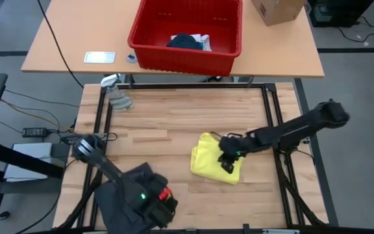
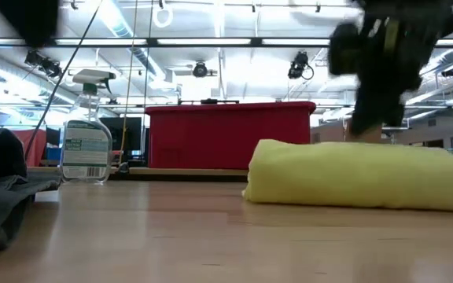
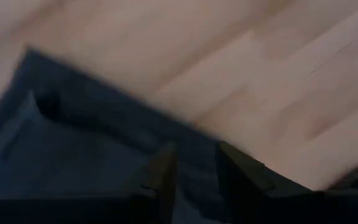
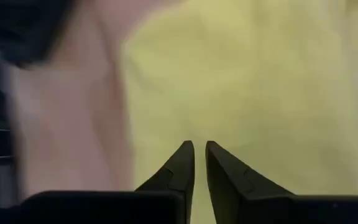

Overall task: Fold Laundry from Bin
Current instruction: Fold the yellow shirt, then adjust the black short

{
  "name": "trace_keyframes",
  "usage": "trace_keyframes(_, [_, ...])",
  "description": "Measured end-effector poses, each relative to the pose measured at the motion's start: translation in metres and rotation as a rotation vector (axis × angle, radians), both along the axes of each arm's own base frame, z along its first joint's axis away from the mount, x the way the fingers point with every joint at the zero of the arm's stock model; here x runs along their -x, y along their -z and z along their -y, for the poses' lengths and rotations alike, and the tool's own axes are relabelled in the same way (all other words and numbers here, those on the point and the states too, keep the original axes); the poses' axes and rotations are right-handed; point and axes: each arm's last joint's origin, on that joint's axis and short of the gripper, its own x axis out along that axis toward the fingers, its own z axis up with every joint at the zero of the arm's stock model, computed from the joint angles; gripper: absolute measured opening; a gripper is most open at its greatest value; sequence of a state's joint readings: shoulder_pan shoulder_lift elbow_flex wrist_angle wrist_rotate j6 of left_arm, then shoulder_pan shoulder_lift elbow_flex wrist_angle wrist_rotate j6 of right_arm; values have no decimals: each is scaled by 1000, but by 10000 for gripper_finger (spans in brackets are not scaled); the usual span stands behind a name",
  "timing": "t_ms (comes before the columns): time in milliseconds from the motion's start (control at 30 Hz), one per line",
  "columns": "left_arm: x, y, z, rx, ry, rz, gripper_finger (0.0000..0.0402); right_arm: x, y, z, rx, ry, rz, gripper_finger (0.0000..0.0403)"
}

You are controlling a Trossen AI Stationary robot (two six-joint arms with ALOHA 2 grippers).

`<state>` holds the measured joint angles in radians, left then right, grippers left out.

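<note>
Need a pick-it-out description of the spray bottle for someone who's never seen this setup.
Start at the wooden worktable and go to its far left corner, on the red bin side. The spray bottle stands there alone: clear plastic with a white trigger head, the only rigid thing among soft garments.

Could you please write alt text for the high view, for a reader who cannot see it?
Seen from above, the right gripper sits on a folded yellow garment on the wooden table, while the left gripper is at a dark grey garment. Behind, a red bin holds more laundry.

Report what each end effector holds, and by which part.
Left end effector holds nothing, part open above the dark grey garment. Right end effector, nearly shut over the yellow garment: unclear.
</note>
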<state>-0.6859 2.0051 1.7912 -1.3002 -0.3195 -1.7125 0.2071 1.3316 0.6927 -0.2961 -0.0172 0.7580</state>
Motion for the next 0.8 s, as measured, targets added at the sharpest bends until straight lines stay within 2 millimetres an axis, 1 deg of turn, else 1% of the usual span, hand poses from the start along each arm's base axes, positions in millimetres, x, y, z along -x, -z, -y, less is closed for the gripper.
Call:
trace_keyframes(67, [1, 19, 10, 10, -6, -90, 111, 12, -16, -1, -9, 13, 67, 51])
trace_keyframes(167, [-1, 43, 18, 40, -13, -197, 110, 28, -37, 0, -39, 22, 156, 52])
trace_keyframes(233, [-4, 57, 20, 58, -22, -260, 109, 38, -48, 1, -58, 29, 191, 52])
trace_keyframes(400, [-13, 81, 21, 78, -24, -334, 109, 60, -57, 3, -54, 23, 164, 52])
trace_keyframes(500, [-22, 97, 18, 80, 38, -360, 106, 69, -57, 2, -50, 30, 125, 52])
trace_keyframes(600, [-39, 110, 10, 107, 168, -351, 93, 76, -58, -2, -55, 18, 116, 52])
trace_keyframes(667, [-56, 116, 6, 130, 280, -271, 81, 79, -58, -6, -54, 9, 106, 52])
trace_keyframes(800, [-93, 116, -19, 109, 484, -102, 49, 84, -59, -14, -68, -13, 101, 52])
